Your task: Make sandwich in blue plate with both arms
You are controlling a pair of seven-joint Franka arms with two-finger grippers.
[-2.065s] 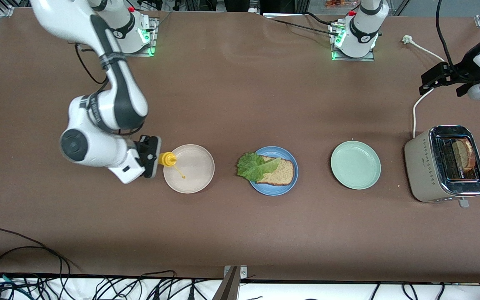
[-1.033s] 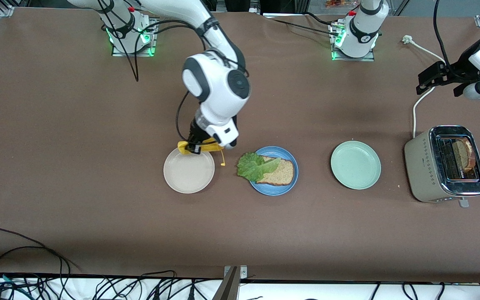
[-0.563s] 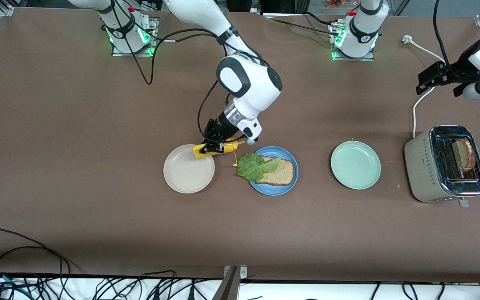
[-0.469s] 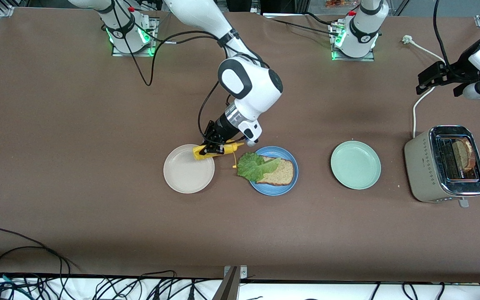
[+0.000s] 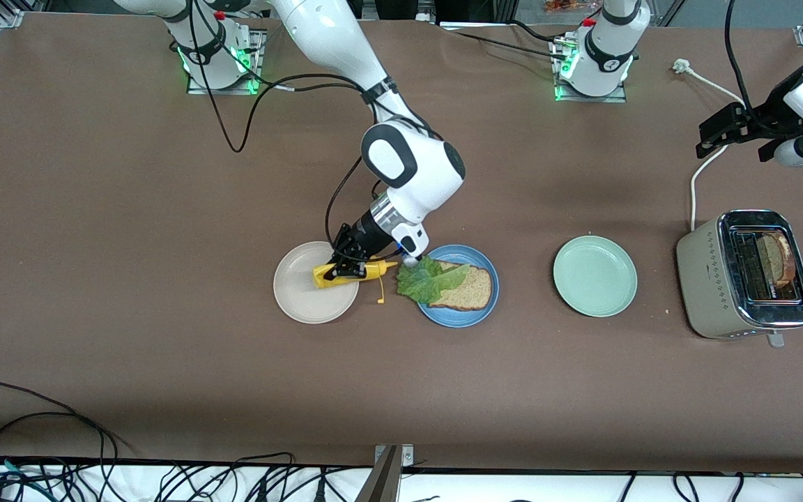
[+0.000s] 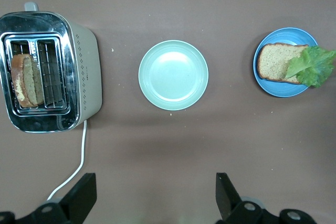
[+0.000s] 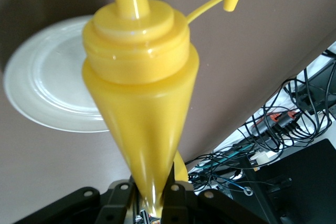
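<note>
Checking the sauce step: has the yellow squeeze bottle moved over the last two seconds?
Yes. The yellow squeeze bottle, in the right gripper, was at the round beige-white plate's rim toward the right arm's end; now it is over the rim beside the round blue plate.

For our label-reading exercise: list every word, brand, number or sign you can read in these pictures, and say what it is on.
No text can be read in any view.
Yellow squeeze bottle: plain, no label showing.
Toaster: only a pattern of small dots on its side, no letters.
Right arm's base: a dark band with small marks, too small to read.
Blue plate: unmarked.
</note>
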